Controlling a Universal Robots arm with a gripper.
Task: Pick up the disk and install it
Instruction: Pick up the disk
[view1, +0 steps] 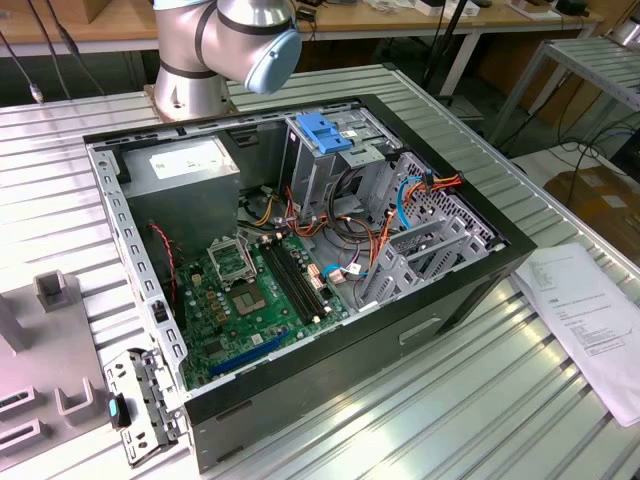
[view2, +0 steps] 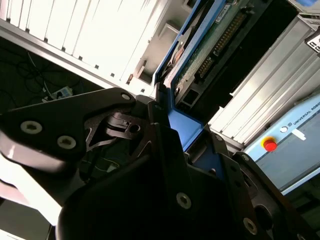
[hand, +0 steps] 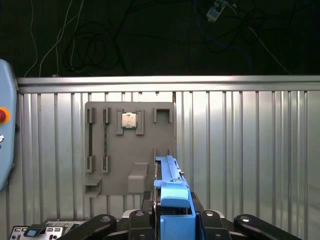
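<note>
Your tool (hand: 172, 215) is clenched on the disk (hand: 169, 172). In the first wrist view its blue carrier rail sits edge-on between the black fingers (hand: 210, 220).

The disk hangs over the ribbed metal table (hand: 250, 150), by the edge of a grey fixture plate (hand: 145, 145). A small chip (hand: 129, 120) sits in that plate.

In the second wrist view you see the disk's green circuit-board side (view2: 212, 42), with the blue rail running back into the tool (view2: 172, 122).

In the exterior view the open computer case (view1: 470, 290) lies on the table. Its drive cage (view1: 318, 165) carries a blue handle (view1: 322, 130), just below the arm (view1: 230, 40). A printed sheet (view1: 590, 310) lies on the exterior view's right.
</note>
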